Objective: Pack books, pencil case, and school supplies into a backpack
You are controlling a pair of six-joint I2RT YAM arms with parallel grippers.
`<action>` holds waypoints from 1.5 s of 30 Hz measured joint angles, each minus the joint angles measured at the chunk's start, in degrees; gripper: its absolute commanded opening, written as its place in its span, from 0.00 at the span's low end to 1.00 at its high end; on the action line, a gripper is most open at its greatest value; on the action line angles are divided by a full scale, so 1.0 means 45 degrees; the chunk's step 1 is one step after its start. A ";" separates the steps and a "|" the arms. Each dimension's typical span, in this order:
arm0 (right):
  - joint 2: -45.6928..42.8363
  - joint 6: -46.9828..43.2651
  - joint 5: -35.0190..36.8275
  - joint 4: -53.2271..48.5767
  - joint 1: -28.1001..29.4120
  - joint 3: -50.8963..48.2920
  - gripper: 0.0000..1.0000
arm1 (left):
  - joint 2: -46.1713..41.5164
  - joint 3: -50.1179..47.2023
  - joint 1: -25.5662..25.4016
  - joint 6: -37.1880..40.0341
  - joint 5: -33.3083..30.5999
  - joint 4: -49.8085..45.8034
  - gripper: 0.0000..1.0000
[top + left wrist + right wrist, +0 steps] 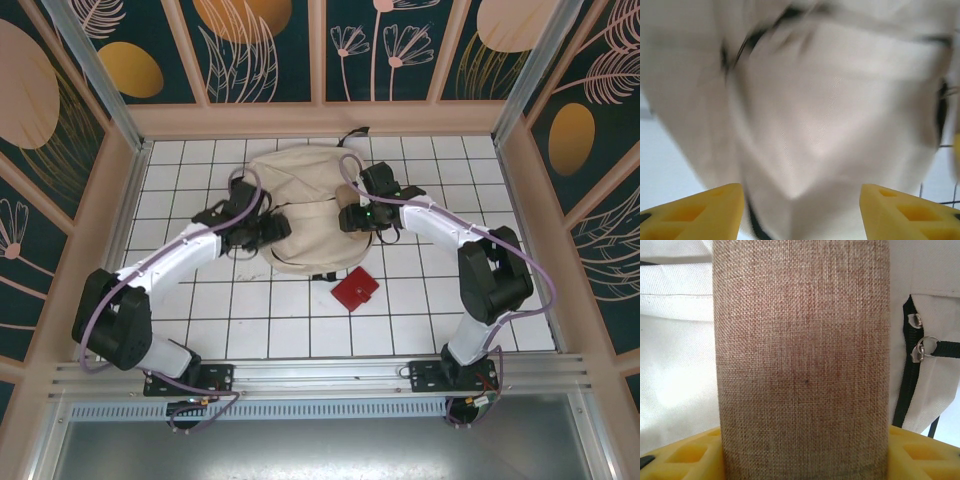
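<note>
We're mid-pack: right gripper [800, 452] clamps the tan woven soft pencil case [800, 355] over the large cream fabric backpack [300, 200], left gripper [801, 200] gapes empty at its left side, flat red square case [355, 289] lies unpacked just in front.

The backpack [300, 180] lies on the table [200, 320] at its far middle, the wallet [355, 289] just before the backpack's near-right edge. The left gripper [278, 228] sits at the backpack's left side and the right gripper [350, 218] at its right, with the pouch [800, 360] between the right one's fingers.

cream-beige backpack [300, 200], red case [354, 289], tan woven pouch [802, 355]
</note>
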 measured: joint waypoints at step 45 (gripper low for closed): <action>-0.0801 0.0155 -0.0010 0.0287 0.0321 -0.1010 0.51 | 1.1040 1.2390 0.0432 0.1384 -0.3657 -0.3682 0.28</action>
